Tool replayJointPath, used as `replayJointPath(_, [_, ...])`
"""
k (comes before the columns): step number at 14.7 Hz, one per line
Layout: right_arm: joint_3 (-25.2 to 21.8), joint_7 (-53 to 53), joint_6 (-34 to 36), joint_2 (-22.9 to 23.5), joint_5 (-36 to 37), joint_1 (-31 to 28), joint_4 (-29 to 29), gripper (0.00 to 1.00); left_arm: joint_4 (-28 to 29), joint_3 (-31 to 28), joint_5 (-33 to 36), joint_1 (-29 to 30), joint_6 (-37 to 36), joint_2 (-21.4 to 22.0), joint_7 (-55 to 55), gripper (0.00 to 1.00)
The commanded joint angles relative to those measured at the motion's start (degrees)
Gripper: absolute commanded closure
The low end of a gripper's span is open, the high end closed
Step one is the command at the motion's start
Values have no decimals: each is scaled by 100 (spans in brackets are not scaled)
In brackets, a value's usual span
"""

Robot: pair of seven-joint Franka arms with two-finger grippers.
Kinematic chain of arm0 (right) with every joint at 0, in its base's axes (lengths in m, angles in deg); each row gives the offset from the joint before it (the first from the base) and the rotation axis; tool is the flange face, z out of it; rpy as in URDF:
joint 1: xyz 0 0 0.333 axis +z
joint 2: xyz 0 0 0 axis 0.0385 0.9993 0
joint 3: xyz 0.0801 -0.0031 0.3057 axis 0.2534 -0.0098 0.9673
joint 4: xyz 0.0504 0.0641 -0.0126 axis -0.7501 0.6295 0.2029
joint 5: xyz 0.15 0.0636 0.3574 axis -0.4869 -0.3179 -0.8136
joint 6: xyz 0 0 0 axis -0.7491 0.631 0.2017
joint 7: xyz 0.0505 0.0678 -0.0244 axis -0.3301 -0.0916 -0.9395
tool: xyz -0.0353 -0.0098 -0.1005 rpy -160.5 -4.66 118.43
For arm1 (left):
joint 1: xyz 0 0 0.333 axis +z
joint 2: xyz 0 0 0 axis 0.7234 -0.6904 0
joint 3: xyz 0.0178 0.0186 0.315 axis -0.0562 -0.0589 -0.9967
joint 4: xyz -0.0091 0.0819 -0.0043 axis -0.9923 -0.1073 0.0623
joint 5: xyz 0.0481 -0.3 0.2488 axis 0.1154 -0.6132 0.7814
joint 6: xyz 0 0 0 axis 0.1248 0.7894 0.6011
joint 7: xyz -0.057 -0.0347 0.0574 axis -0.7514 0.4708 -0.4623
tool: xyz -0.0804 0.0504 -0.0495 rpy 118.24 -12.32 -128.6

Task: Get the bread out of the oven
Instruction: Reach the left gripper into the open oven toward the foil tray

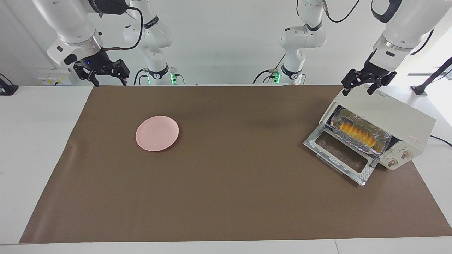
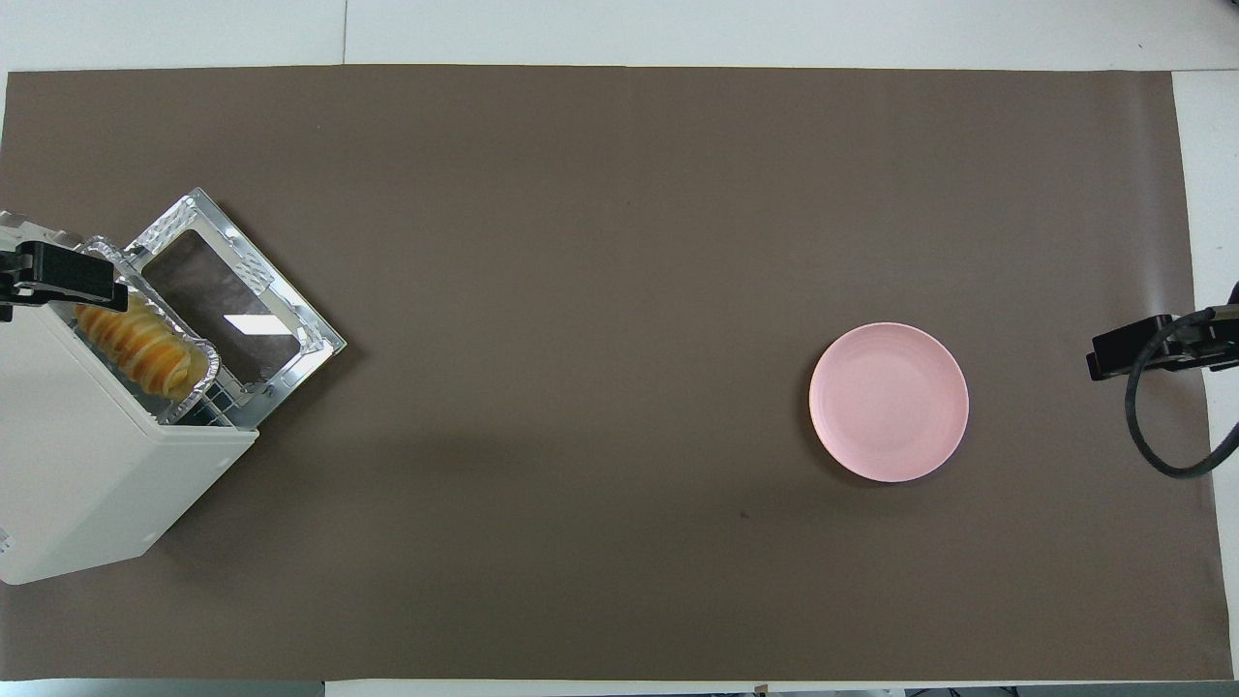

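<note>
While its glass door hangs open, the oven (image 1: 381, 123) sits at the left arm's end of the tabletop (image 1: 226, 197), holding a foil tray (image 1: 344, 114) with the bread (image 1: 356, 133) inside. A pink plate (image 1: 157, 133) lies bare. Left gripper (image 1: 368, 85) over the oven and right gripper (image 1: 101, 78) both have fingers apart.

Cream-white oven (image 2: 87, 455) at the left arm's end of a brown mat (image 2: 619, 242), door (image 2: 237, 310) dropped open. Ridged golden bread (image 2: 140, 350) in a crinkled foil tray (image 2: 198, 373), partly out of the oven mouth. Left gripper (image 2: 60, 276) over the oven's top edge. Pink plate (image 2: 889, 402) toward the right arm's end; right gripper (image 2: 1142, 350) beside it, at the mat's edge.
</note>
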Motion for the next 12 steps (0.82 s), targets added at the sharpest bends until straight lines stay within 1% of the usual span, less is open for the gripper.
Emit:
replayJointPath(1, [73,-68,38,-82,-80,-109,64,0,-92,27,-61,0,55,-64,-41,0])
replayJointPath(4, [73,-68,38,-82,-72,-117,64,0,-101,27,-131,35,55,-73,-93,0])
replayJointPath(5, [73,-68,38,-82,-72,-109,64,0,-109,1,-270,70,3,-143,-146,0])
replayJointPath(6, [73,-68,38,-82,-80,-117,64,0,-162,-8,-315,79,37,-344,-590,0])
replayJointPath(7, [73,-68,38,-82,-80,-117,64,0,-362,-17,-307,79,160,-615,-1430,0])
replayJointPath(9, [73,-68,38,-82,-72,-109,64,0,-426,-26,-298,175,572,-846,-2506,0])
replayJointPath(10, [73,-68,38,-82,-72,-117,64,0,-426,-34,-237,167,730,-1029,-3050,0])
replayJointPath(12, [73,-68,38,-82,-80,-109,64,0,-435,-26,436,-17,1020,-1460,-4351,0])
